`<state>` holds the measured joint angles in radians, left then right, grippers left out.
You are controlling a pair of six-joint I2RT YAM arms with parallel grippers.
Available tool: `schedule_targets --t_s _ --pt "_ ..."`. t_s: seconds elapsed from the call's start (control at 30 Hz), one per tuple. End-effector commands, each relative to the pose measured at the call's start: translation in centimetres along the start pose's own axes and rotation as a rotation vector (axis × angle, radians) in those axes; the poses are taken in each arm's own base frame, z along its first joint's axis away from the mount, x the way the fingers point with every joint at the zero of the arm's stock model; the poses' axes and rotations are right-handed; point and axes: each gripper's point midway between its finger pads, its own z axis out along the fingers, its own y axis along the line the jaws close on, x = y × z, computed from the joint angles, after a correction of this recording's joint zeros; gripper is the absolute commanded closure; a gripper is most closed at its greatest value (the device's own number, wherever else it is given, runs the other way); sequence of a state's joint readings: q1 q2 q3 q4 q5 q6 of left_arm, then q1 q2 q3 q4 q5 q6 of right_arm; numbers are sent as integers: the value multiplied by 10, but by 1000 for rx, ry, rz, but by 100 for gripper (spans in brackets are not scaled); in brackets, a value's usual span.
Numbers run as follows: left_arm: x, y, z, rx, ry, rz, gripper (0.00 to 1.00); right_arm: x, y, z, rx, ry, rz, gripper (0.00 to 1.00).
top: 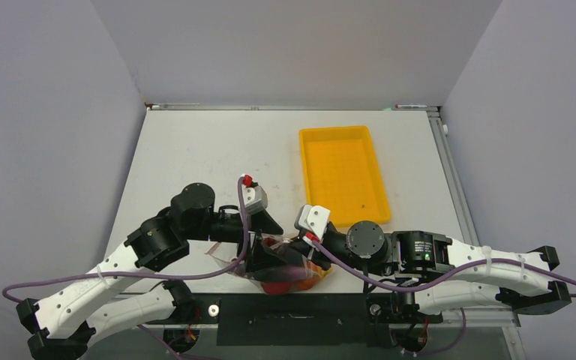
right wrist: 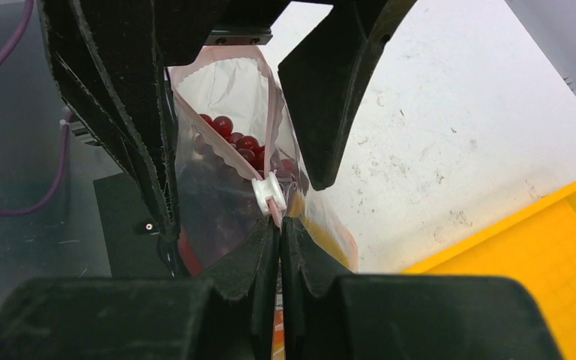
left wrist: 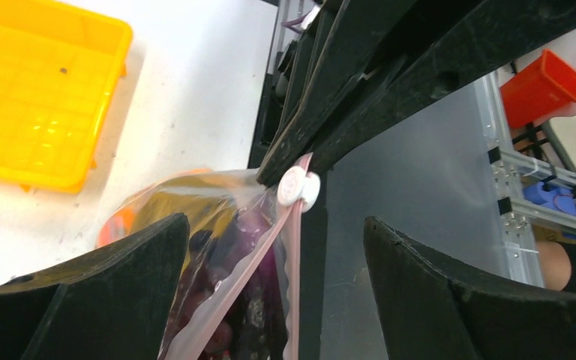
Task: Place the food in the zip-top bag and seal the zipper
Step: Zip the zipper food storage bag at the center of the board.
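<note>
Zip-top bag (top: 289,271) sits at the near edge of the surface (top: 195,150) between both arms, which hide much of it from above. It holds red grapes (right wrist: 232,139) and orange pieces (top: 316,274). Right fingers (right wrist: 247,285) are clenched on the zipper (left wrist: 294,255) just beside its white slider (right wrist: 267,195). Left fingers (left wrist: 112,292) stand released, straddling the bag. Yellow tray (top: 343,172) lies well apart behind.

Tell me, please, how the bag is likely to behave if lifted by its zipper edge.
Probably floppy: the bag wrinkles and folds where the right gripper pinches it. Likely bottom-heavy, as the food is bunched inside, so it should sag and swing. Its film looks glossy, so it may slip from the jaws.
</note>
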<state>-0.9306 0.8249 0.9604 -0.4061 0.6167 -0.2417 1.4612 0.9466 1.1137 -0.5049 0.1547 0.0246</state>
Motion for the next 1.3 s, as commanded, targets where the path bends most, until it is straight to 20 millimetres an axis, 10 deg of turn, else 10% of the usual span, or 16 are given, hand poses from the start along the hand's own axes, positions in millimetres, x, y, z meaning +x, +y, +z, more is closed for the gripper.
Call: schedule_targets --t_s 0.0,0.6,0.93,1.27 --pt "-15 5 -13 -91 -30 77 18 -45 -9 -14 42 -132 77 95" --pt "-12 15 -21 -169 -20 94 48 -48 -9 -4 73 -111 162 95" --pt "-17 11 -26 -167 -44 131 100 -46 -14 0 95 -99 173 94" --pt "-22 -9 -33 -89 -86 156 100 -31 -9 0 48 -104 94 62"
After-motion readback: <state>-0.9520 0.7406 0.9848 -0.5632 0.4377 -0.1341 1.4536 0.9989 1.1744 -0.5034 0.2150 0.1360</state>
